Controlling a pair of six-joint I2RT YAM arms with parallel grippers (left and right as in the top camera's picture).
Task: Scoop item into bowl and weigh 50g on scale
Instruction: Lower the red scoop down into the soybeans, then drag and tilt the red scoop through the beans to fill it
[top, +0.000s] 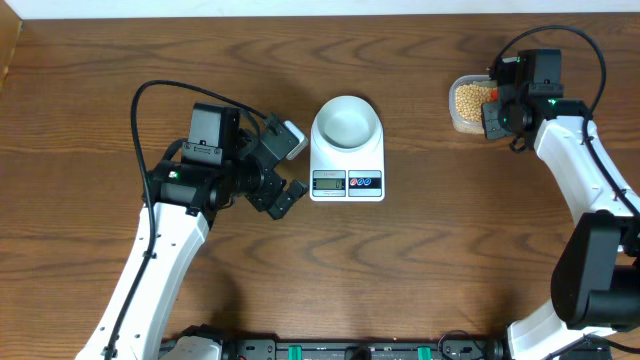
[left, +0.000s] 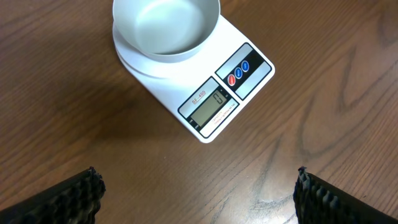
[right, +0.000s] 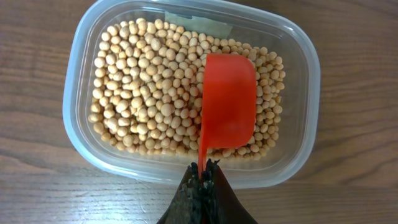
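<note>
1. Just left of centre on the wooden desk (top: 100, 80), the left claw (top: 290, 168) stands wide open and holds nothing. Its two fingers are spread apart, and it sits just beside the scale (top: 347, 181), pointing toward it.
2. At centre, the white scale carries the pale bowl (top: 346, 122) on its platform. Seen from the left wrist, the bowl (left: 166, 25) is bare inside and the display on the scale (left: 217, 93) shows zero, so weighing has not yet begun.
3. At right, a clear tub (right: 298, 68) holds the beans (right: 149, 87), which lie loose across its floor.
4. The right claw (right: 204, 171) is clamped shut on the handle of a red scoop (right: 229, 102). The scoop's long axis runs straight out from the claw, across the tub's short width, with its cup over the beans. No beans show on the cup.
5. The beans lie directly ahead of and under the right claw's scoop. The bowl is well apart to that arm's left, so the right arm looks the one to dig and carry across.
</note>
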